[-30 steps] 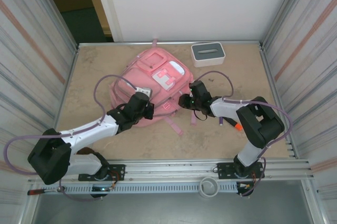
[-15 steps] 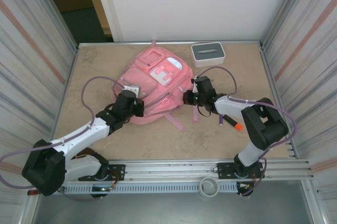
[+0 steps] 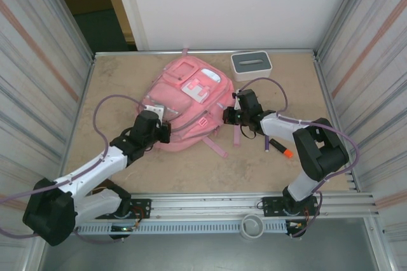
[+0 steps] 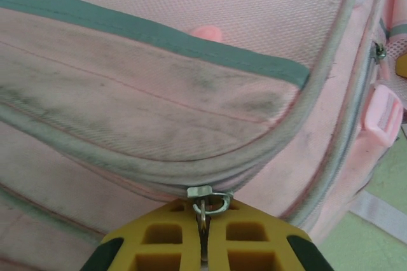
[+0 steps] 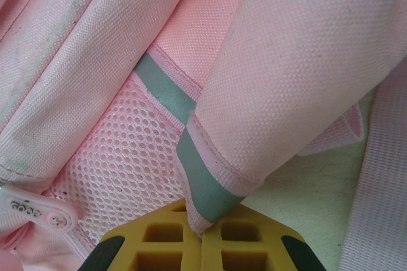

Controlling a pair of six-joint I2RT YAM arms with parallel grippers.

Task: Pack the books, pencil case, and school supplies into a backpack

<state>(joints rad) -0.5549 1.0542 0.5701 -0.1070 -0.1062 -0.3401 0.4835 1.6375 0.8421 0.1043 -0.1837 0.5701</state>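
Observation:
The pink backpack (image 3: 184, 102) lies flat in the middle of the table, straps trailing toward me. My left gripper (image 3: 163, 132) is at its near-left edge, shut on the metal zip pull (image 4: 205, 196) of a zip seam; the yellow fingers (image 4: 159, 239) press together round the ring. My right gripper (image 3: 228, 117) is at the backpack's right side, shut on a grey-trimmed fabric edge (image 5: 203, 191) beside a mesh pocket (image 5: 121, 156). An orange-tipped dark marker (image 3: 282, 149) and a purple pen (image 3: 266, 144) lie right of the backpack. Books and pencil case are out of view.
A white box with a grey slotted top (image 3: 251, 63) stands at the back right, close to the backpack's top corner. A loose pink strap (image 3: 213, 146) lies on the tabletop between the arms. Corrugated walls close in both sides.
My left gripper slid left along the backpack's near edge with the zip pull. The right gripper closed on the fabric edge and shifted slightly right. The backpack stretched out flatter.

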